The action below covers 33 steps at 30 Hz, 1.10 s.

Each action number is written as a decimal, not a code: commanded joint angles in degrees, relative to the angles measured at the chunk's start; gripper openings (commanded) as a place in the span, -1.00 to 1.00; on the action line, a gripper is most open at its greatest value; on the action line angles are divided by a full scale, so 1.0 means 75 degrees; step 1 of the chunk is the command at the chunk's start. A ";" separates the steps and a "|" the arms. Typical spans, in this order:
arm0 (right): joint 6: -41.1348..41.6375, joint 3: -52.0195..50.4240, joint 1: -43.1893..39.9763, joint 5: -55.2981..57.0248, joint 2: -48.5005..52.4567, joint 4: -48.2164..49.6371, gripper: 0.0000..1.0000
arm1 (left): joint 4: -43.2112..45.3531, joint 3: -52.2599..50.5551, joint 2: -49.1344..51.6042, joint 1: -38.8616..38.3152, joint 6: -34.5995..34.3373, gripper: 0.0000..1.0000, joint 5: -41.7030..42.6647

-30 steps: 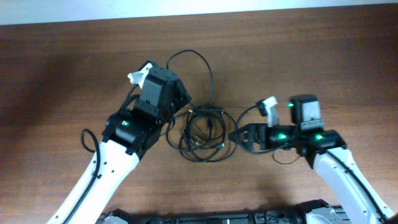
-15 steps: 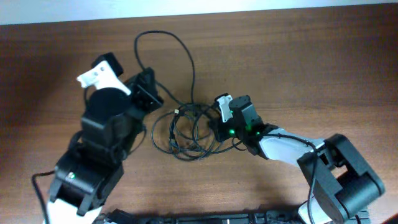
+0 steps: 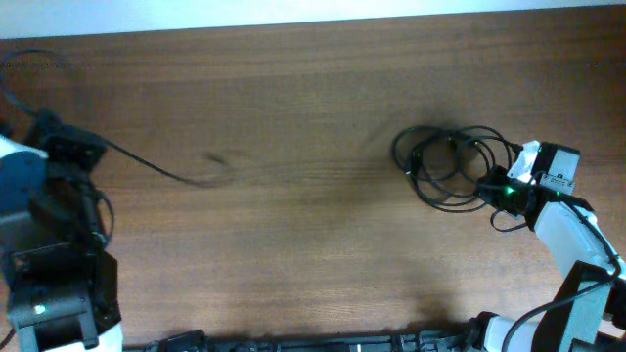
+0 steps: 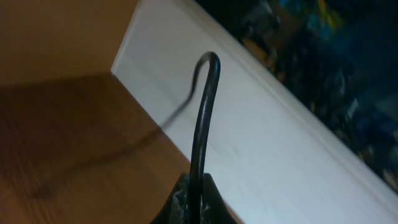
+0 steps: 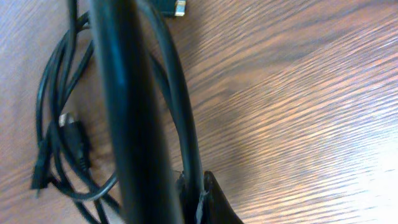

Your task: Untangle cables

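Observation:
One thin black cable [image 3: 147, 164] trails loose across the left of the brown table [image 3: 293, 244] toward my left gripper [image 3: 70, 147] at the far left edge. In the left wrist view that gripper [image 4: 196, 185] is shut on this cable [image 4: 202, 118], which rises and hooks over to the left. The other cables form a coiled bundle [image 3: 450, 161] at the right. My right gripper [image 3: 496, 191] touches the bundle's right side. Seen from the right wrist, the right gripper [image 5: 194, 190] is shut on one black strand [image 5: 177, 106], and the coil [image 5: 59, 124] lies on the wood with a gold plug end [image 5: 180, 7] at the top.
A pale strip [image 3: 293, 15] runs along the table's far edge. It shows as a white surface [image 4: 261, 124] in the left wrist view, with dark clutter beyond. A thick black wire [image 5: 124, 93] crosses close in front of the right wrist camera.
The left arm has swung far left, drawing one cable out of the tangle. The right gripper has shut on a strand and carried the remaining coil to the right.

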 commanded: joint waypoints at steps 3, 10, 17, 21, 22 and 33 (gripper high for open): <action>-0.0160 -0.0032 0.0845 -0.1775 -0.0058 -0.0291 -0.92 | 0.1070 0.0192 0.0673 0.0341 0.0169 -1.00 -0.0111; -0.0154 -0.0035 0.3736 -0.0603 -0.0058 -0.0478 -0.38 | 0.5377 0.0192 0.3995 0.0758 0.2328 -1.00 -0.0341; -0.0093 -0.0035 0.4025 -0.0554 -0.0058 -0.0446 0.97 | 0.7930 0.0192 0.6406 0.1993 0.2317 -1.00 -0.0799; -0.0073 -0.0035 0.4025 -0.0632 -0.0058 -0.0452 0.97 | 0.6907 0.0192 0.8122 0.2014 0.2136 -1.00 0.0871; -0.0070 -0.0035 0.4025 -0.0644 -0.0058 -0.0452 0.97 | 0.6688 0.0192 0.8364 0.2014 0.2136 -1.00 0.1445; -0.0073 -0.0038 0.4025 -0.1090 -0.0058 -0.0560 0.97 | 0.0941 0.0504 0.4966 0.2014 0.0393 0.97 -0.0251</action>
